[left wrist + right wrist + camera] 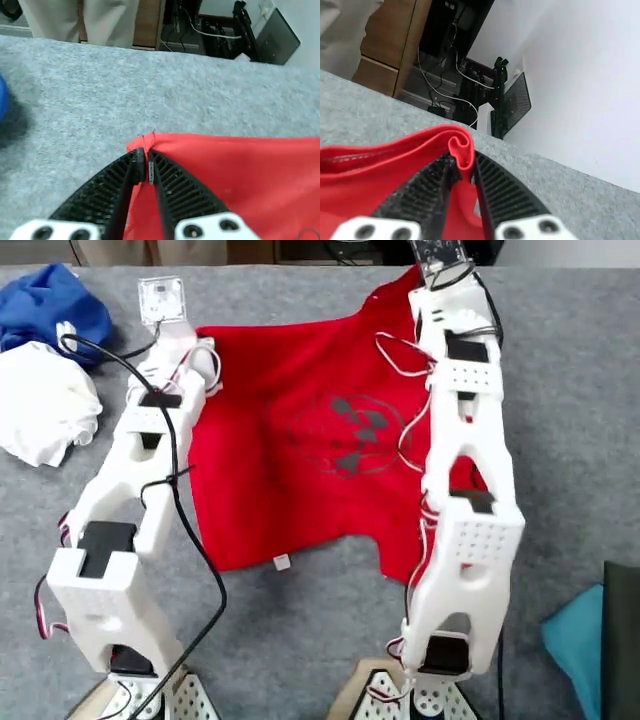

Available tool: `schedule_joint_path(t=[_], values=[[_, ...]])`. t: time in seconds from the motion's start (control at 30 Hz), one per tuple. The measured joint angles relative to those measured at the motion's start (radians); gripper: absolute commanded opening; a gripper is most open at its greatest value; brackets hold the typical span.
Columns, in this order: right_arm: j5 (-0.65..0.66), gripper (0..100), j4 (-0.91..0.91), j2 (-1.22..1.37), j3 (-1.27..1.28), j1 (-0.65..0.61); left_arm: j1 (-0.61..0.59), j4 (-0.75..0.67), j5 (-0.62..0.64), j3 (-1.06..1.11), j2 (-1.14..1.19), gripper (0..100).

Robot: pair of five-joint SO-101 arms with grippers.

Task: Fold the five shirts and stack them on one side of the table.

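A red shirt (300, 440) with a dark print lies spread across the middle of the grey table. My left gripper (144, 161) is shut on the shirt's far left corner (142, 145), low over the table. My right gripper (465, 162) is shut on a bunched fold of the red shirt (460, 142) at its far right corner, raised off the surface. In the high view the left arm (150, 430) stretches along the shirt's left edge and the right arm (465, 440) lies over its right side.
A blue shirt (45, 300) and a white shirt (40, 405) lie crumpled at the far left. A teal shirt (580, 645) and a dark one (625, 640) sit at the near right edge. Bare grey table (300, 640) lies in front of the red shirt.
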Motion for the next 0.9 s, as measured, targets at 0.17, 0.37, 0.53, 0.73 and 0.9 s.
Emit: schedule_joint_path(t=[0.17, 0.37, 0.53, 0.73, 0.9], values=[[0.000, 0.5, 0.015, 0.161, -0.262, -0.002, -0.014, 0.000, 0.009, -0.020, 0.031, 2], [0.000, 0.5, 0.074, 0.351, -0.569, -0.002, -0.014, 0.000, 0.009, -0.020, 0.044, 2], [0.000, 0.5, 0.074, 0.503, -0.761, -0.020, -0.014, 0.000, 0.009, -0.020, 0.069, 2], [0.000, 0.5, -0.002, 0.655, -0.934, -0.048, -0.014, -0.003, 0.009, -0.020, 0.098, 2], [0.000, 0.5, -0.003, 0.706, -1.000, -0.046, -0.028, -0.006, 0.009, -0.021, 0.098, 2]])
